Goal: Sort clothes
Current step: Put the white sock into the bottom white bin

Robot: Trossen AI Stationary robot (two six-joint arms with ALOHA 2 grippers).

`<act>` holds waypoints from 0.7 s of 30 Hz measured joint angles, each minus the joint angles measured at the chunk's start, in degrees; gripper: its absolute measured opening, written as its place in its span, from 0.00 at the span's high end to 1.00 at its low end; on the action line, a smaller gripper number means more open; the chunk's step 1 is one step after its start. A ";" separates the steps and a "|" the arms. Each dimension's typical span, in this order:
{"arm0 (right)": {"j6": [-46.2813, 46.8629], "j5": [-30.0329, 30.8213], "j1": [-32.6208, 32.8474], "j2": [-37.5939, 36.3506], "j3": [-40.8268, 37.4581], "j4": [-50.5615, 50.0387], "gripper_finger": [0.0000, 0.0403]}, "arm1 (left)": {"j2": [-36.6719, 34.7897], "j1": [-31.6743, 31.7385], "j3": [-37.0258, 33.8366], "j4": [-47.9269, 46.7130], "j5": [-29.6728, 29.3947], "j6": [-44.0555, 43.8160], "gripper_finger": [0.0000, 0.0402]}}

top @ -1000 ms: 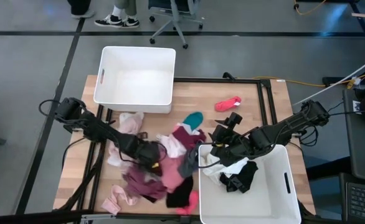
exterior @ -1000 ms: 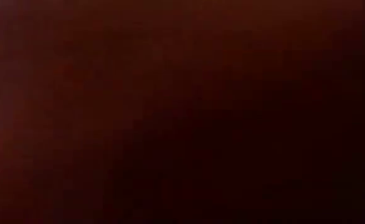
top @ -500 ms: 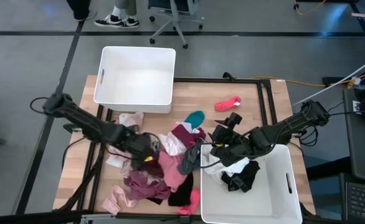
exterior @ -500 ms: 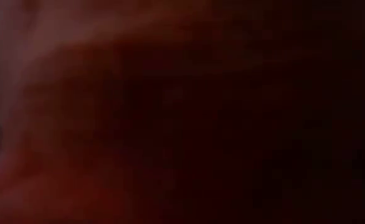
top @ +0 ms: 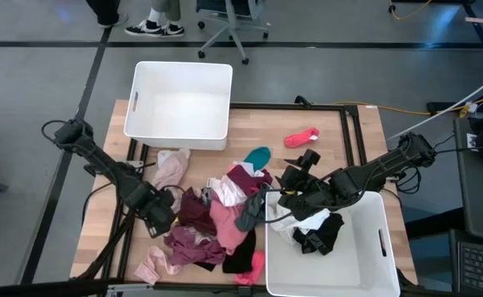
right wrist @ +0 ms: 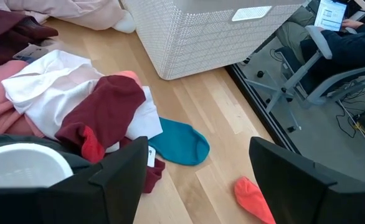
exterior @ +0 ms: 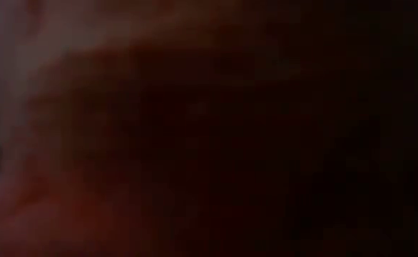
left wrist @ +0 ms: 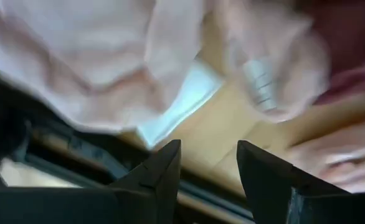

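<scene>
Grey floor [top: 44,66], office chair base [top: 229,29], wooden table [top: 340,132]

A robotics lab or test workspace is being shown. A wooden table [top: 340,124] in a black metal frame is being flanked by two dark robot arms, with cables being trailed across a grey floor [top: 44,82] marked with dark lines. A wheeled office chair [top: 229,23] is being seen beyond the table, a person's shod feet [top: 155,26] beside it, and a laptop [right wrist: 333,14] is being used by a seated person.
</scene>
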 joint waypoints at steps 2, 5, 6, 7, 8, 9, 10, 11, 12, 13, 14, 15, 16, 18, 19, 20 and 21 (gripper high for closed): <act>-0.02 0.00 0.00 0.00 0.00 0.11 0.30 | 0.00 -1.19 -2.83 3.64 1.22 -3.36 0.63; -0.04 0.00 0.00 0.00 0.00 0.15 0.30 | 0.00 -2.43 -6.91 10.86 1.63 -6.01 0.63; -0.05 0.00 0.00 0.00 0.00 0.14 0.30 | 0.00 -2.58 -8.05 12.67 1.48 -6.48 0.63; -0.13 0.00 0.00 0.00 0.00 0.15 0.30 | 0.00 -2.58 -9.05 13.43 0.92 -7.27 0.63; -0.24 0.00 0.00 0.00 0.00 0.15 0.30 | 0.00 -2.54 -9.90 13.34 -0.12 -8.11 0.63; -0.26 0.00 0.00 0.00 0.00 0.20 0.30 | 0.00 -2.54 -10.84 13.18 -1.50 -9.30 0.63; -0.26 0.00 0.00 0.00 0.00 0.23 0.30 | 0.00 -2.49 -11.76 12.86 -2.74 -10.59 0.63; -0.26 0.00 0.00 0.00 0.00 0.31 0.30 | 0.00 -2.49 -12.57 12.90 -3.92 -11.23 0.63; -0.26 0.00 0.00 0.00 0.00 0.40 0.30 | 0.01 -2.49 -13.37 13.52 -4.92 -12.04 0.63; -0.26 0.00 0.00 0.00 0.00 0.42 0.30 | 0.01 -2.49 -14.08 13.74 -6.01 -12.51 0.63; -0.26 0.00 0.00 0.00 0.00 0.51 0.30 | 0.00 -2.51 -14.85 14.09 -6.70 -13.23 0.63; -0.26 -0.02 0.00 0.00 0.00 0.64 0.30 | 0.00 -2.51 -15.73 14.76 -6.94 -13.71 0.63; -0.26 0.00 0.00 0.00 0.00 0.66 0.30 | 0.00 -2.51 -16.64 16.45 -6.93 -13.98 0.63; -0.28 -0.01 0.00 -0.01 0.00 0.66 0.30 | -0.09 -2.51 -18.16 20.50 -6.70 -13.63 0.63; -0.28 -0.02 0.00 0.00 0.00 0.66 0.30 | -0.28 -2.51 -18.86 22.20 -6.59 -13.08 0.63; -0.28 -0.02 0.00 0.00 0.00 0.68 0.30 | -0.34 -2.51 -19.28 23.43 -6.52 -12.25 0.64; -0.28 -0.02 0.00 -0.01 0.00 0.68 0.30 | -0.28 -2.53 -19.53 23.66 -6.52 -11.85 0.65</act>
